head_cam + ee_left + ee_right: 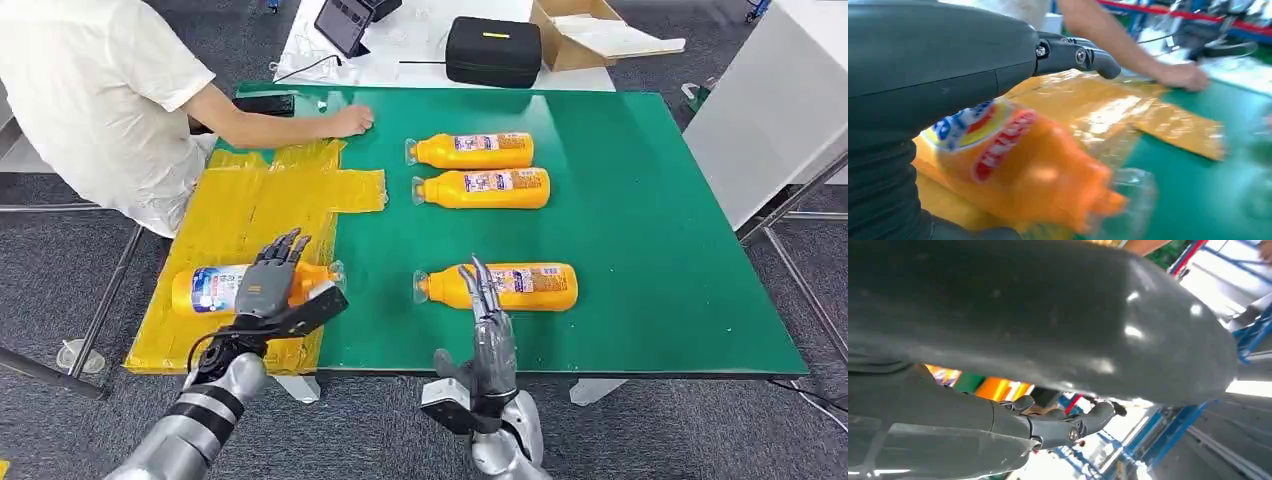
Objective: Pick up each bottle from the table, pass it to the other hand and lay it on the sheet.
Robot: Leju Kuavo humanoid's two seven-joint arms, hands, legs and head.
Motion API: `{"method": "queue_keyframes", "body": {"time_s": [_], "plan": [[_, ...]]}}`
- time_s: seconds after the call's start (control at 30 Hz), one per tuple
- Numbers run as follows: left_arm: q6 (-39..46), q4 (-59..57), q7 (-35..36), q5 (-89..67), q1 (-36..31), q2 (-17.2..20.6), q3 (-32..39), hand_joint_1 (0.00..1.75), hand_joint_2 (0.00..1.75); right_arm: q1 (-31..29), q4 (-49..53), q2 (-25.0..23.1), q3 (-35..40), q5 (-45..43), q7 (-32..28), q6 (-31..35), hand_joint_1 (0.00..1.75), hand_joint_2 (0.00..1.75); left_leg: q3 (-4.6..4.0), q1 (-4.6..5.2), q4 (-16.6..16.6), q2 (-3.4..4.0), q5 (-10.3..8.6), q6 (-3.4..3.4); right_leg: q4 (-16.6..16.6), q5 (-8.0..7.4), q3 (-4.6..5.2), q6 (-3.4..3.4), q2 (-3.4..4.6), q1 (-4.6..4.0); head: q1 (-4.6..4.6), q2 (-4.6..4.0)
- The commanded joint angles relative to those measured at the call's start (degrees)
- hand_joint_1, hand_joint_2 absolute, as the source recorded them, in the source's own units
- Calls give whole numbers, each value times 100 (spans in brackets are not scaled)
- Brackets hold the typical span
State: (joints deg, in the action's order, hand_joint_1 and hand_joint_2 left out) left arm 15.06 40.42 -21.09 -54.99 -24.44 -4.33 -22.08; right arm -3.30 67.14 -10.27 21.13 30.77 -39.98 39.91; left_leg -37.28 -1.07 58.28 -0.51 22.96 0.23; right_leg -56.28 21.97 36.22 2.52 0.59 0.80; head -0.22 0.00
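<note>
One bottle (215,288) lies on the yellow sheet (250,215) under the open left robot hand (270,282). Three bottles (480,170) lie beyond the open, empty right robot hand (490,320).

Bottles (497,286): glossy orange plastic, clear plastic caps, printed glossy labels.
Sheet (262,195): yellow film, shiny and wrinkled, lying on the desk's left part.
Desk (650,240): green top, matt and smooth.
Left hand (268,282): smooth grey plastic shell, dark fingers (1075,54) with metal screws; ribbed rubbery cover at the wrist.
Right hand (488,305): grey, lightly glossy.
Arms (190,425): brushed silver metal.
Case (493,50) beyond the desk: black, matt fabric.
Box (585,32) beside the case: brown cardboard.
</note>
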Motion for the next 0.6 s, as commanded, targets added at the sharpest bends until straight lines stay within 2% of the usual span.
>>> {"method": "queue_keyframes", "body": {"time_s": [0.03,0.1,0.17,0.23,0.3,0.4,0.43,0.47,0.6], "plan": [[-44,807,10,4,309,196,-702,0,175,0,-83,94,-319,-36,-2,9,0,0,27,2,-1,4,12,5,-2,13,-26,-11,-6,-2,0,0],[3,959,59,15,370,276,-846,0,175,-28,-202,113,-282,-14,-2,9,0,0,14,0,-3,6,6,2,1,5,-11,-7,0,-2,-2,0],[47,1079,114,156,430,299,-898,0,175,-152,-603,72,-500,436,-2,9,0,0,32,-1,-3,10,13,4,1,11,-28,-12,-1,-4,-2,0],[152,1055,158,301,417,247,-912,0,175,-473,-1104,223,-477,582,130,-83,0,0,32,0,-5,8,11,5,4,9,-29,-11,-2,-4,-2,0],[315,943,149,350,428,135,-941,0,175,-778,-1361,538,-259,1294,861,-36,0,0,33,-1,-6,12,10,6,8,6,-31,-9,3,-4,-2,0],[420,885,-58,666,575,-147,-973,0,175,-1340,-1874,999,-178,2386,2055,-307,0,0,23,3,-6,8,3,9,10,-1,-24,-1,1,1,-2,0],[463,876,-55,706,603,-214,-1014,0,175,-1470,-2001,1085,-210,2427,2067,-389,0,0,20,5,-6,4,2,10,10,-1,-23,1,-3,3,-2,0],[490,909,-139,853,643,-280,-1028,0,175,-1626,-2228,1177,-198,2722,2278,-356,0,175,26,6,-4,5,4,13,8,2,-29,0,-4,4,-2,0],[414,1231,-305,1427,839,-423,-1205,0,175,-2082,-2880,1402,-329,3183,2582,-306,0,175,9,8,0,0,-1,12,6,-5,-15,6,-3,13,-2,0]]}}
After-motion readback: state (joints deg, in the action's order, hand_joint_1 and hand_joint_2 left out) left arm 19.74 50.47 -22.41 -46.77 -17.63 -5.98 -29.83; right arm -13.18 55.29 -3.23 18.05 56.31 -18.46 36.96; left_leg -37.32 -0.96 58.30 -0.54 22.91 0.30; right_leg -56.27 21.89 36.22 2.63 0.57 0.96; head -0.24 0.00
